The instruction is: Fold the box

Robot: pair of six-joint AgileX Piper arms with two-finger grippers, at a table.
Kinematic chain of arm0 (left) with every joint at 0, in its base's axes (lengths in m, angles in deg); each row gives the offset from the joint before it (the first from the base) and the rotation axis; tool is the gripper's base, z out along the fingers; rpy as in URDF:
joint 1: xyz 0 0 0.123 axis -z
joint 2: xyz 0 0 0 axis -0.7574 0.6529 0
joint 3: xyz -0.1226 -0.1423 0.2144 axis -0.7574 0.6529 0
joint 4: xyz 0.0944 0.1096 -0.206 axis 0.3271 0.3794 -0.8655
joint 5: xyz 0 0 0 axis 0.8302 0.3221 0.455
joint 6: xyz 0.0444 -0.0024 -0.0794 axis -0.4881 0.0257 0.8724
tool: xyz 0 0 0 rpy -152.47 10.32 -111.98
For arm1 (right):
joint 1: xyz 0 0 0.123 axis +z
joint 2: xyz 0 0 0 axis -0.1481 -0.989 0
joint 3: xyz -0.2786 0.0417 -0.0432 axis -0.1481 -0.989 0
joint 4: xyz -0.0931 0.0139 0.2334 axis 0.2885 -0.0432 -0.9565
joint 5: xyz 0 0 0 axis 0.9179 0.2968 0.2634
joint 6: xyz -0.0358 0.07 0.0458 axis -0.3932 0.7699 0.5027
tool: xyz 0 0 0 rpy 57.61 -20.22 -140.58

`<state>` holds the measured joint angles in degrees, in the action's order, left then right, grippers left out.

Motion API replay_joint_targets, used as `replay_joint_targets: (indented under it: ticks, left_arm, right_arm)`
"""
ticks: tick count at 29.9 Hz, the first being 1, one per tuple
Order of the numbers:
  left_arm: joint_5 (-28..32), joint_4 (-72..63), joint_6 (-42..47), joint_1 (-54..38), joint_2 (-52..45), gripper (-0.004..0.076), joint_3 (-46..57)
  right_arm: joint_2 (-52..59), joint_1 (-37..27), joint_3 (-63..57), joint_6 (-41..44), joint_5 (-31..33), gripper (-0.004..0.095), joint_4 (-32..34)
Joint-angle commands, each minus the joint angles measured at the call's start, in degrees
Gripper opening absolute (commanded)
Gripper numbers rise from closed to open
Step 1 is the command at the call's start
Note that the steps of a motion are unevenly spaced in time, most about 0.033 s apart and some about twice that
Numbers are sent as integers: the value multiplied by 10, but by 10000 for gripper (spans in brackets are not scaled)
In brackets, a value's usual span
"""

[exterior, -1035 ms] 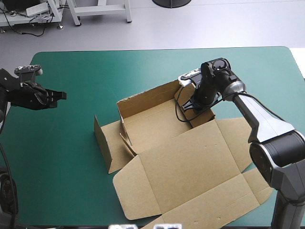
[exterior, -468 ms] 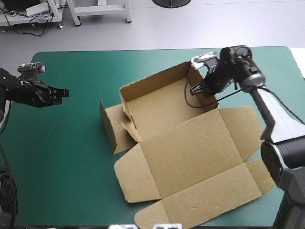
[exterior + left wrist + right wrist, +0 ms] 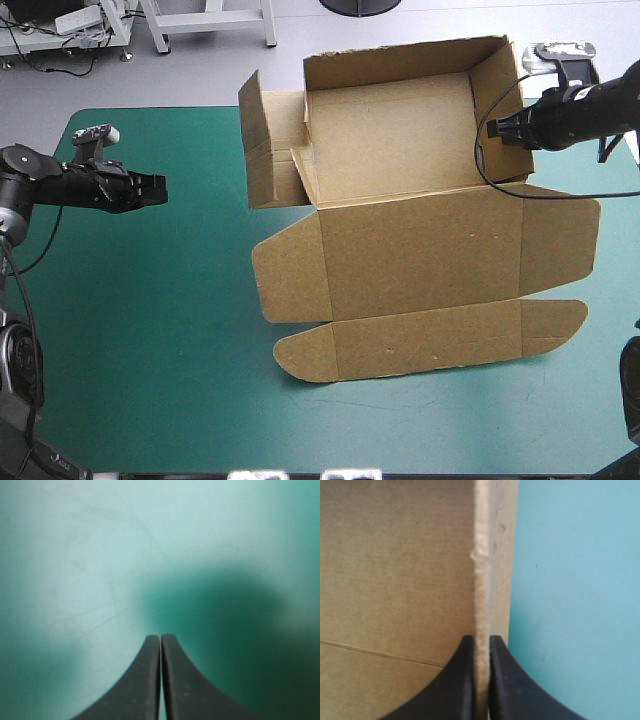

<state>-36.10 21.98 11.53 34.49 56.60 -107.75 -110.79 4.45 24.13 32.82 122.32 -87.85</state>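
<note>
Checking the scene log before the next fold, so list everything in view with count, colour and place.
box: 1, brown, over the table's middle and right; tray end raised at the far side, walls up, lid spread open toward the near edge
table: 1, teal-green cover, under everything
left gripper: 1, black, shut and holding nothing, over the table's left part, apart from the box
right gripper: 1, black, shut on the box's right wall, the board's edge between its fingers
</note>
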Motion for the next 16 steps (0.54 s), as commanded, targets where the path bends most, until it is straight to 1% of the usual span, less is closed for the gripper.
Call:
replay_joint_targets:
  ticks: [1, 3, 6, 10, 16]
  left_arm:
    - [-21, -141, -64, 1, 8, -4, -14]
    - [-50, -201, -95, 1, 23, -4, -14]
    - [-74, -284, -132, 8, 32, -4, -14]
    - [-74, -310, -164, 40, 33, -4, -14]
    - [-69, -351, -213, 113, 33, -4, -14]
  right_arm:
    - [45, -5, 19, -6, 5, -24, -42]
    - [49, -5, 19, -6, 5, -24, -49]
    - [54, -5, 17, -8, 5, -24, -74]
    - [55, -5, 15, -21, 5, -24, -102]
    - [55, -5, 15, -22, 5, -23, -102]
